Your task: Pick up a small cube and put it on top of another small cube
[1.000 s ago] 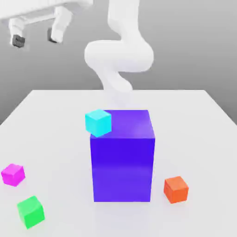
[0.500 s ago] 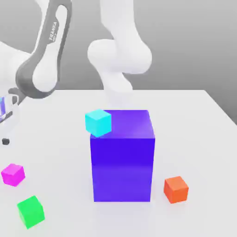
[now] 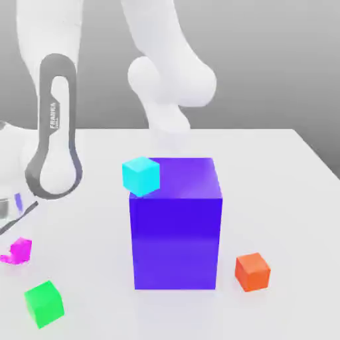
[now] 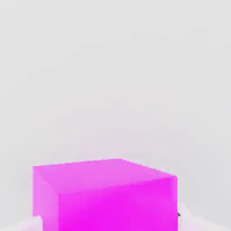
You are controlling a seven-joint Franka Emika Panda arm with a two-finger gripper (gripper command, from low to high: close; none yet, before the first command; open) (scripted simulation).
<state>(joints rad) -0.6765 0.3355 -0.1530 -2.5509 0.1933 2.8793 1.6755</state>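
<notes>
A magenta small cube (image 3: pixel 21 250) lies on the white table (image 3: pixel 265 166) at the exterior view's left, partly covered by my gripper (image 3: pixel 10 232), which has come down right over it from the frame's left edge. In the hand view the magenta cube (image 4: pixel 106 196) looms large and very close, turned at an angle to the hand. Other small cubes: a green one (image 3: pixel 44 303) near the front left, an orange one (image 3: pixel 252 271) at the front right, and a cyan one (image 3: pixel 141 175) by the upper left corner of the big purple block (image 3: pixel 176 226).
The tall purple block stands mid-table, to the right of the gripper. My arm's white links (image 3: pixel 54 133) rise over the table's left side, with the base (image 3: pixel 169 86) behind the block.
The arm has swung down and left: the gripper dropped from well above the table to the magenta cube, now partly covering it. The other cubes have not moved.
</notes>
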